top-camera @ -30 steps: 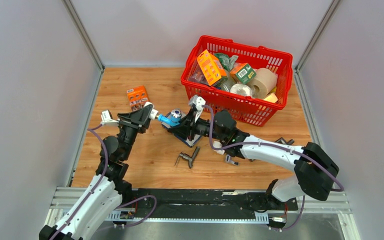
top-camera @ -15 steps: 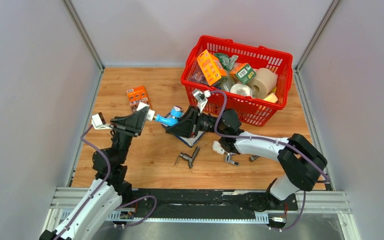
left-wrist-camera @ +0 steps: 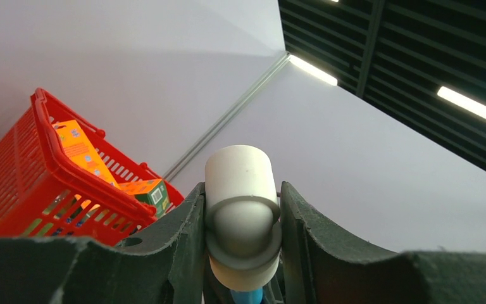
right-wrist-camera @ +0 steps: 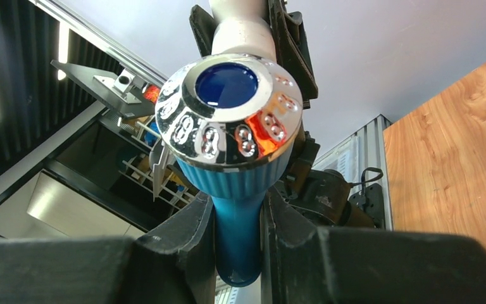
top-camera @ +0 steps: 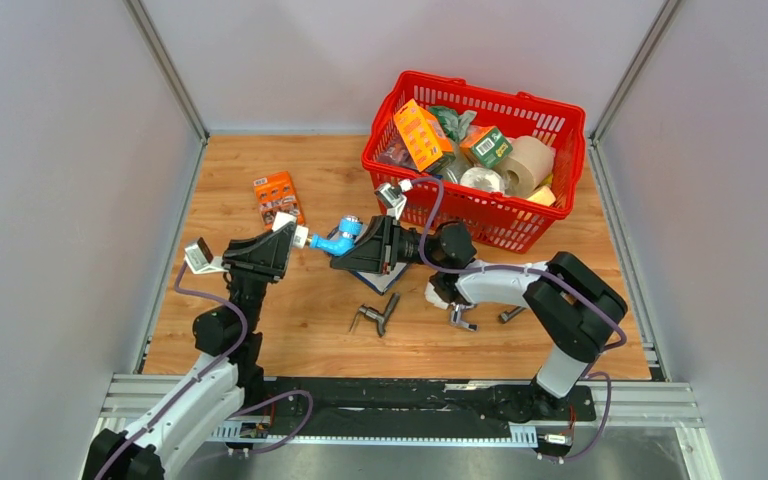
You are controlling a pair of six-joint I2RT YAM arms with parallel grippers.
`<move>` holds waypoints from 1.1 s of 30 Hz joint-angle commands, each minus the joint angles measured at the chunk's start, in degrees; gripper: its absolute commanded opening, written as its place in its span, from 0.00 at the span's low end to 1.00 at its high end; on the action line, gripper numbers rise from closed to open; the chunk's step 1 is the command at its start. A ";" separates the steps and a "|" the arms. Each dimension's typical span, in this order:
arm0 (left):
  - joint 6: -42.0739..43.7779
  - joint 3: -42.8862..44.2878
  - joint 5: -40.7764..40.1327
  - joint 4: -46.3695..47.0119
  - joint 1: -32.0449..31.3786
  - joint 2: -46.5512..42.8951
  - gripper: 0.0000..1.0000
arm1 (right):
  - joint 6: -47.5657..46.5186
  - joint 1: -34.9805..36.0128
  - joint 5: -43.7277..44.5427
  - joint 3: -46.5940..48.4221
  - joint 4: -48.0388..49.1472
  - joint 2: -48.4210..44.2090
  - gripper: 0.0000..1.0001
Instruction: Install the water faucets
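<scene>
Left gripper [top-camera: 291, 234] pinches white fitting [left-wrist-camera: 240, 190], right gripper [top-camera: 353, 247] at three o'clock pinches faucet [top-camera: 335, 240] (blue); skewed twisting could cross-thread them

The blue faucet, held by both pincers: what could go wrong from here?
1. The left pincer clamps the round white fitting while the right pincer clamps the blue faucet body; a twist out of step could make the smooth fitting slip.
2. The right arm lies close to the red basket and might bump it.
</scene>
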 commanded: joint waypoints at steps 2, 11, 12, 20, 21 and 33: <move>4.52 -0.20 2.54 8.52 -0.57 -2.17 0.00 | 3.70 -0.37 3.08 -0.52 12.27 -1.97 0.32; -2.15 5.07 -15.23 -34.97 -0.57 -16.84 0.00 | -21.68 -1.87 5.63 -3.16 -8.02 -11.46 0.84; -4.42 5.95 -16.89 -38.32 -0.57 -17.38 0.00 | -25.28 -1.78 6.33 -3.42 -11.97 -12.78 0.87; -13.13 21.67 -17.35 -72.52 -0.57 -12.74 0.00 | -68.94 0.50 22.22 -8.69 -29.58 -23.59 0.93; -13.58 23.69 -16.39 -75.50 -0.57 -12.03 0.00 | -75.52 1.46 24.77 -9.92 -29.32 -24.73 0.93; -18.42 27.14 -6.10 -71.23 -0.48 -2.79 0.00 | -105.21 9.56 29.46 -13.54 -22.03 -25.02 0.89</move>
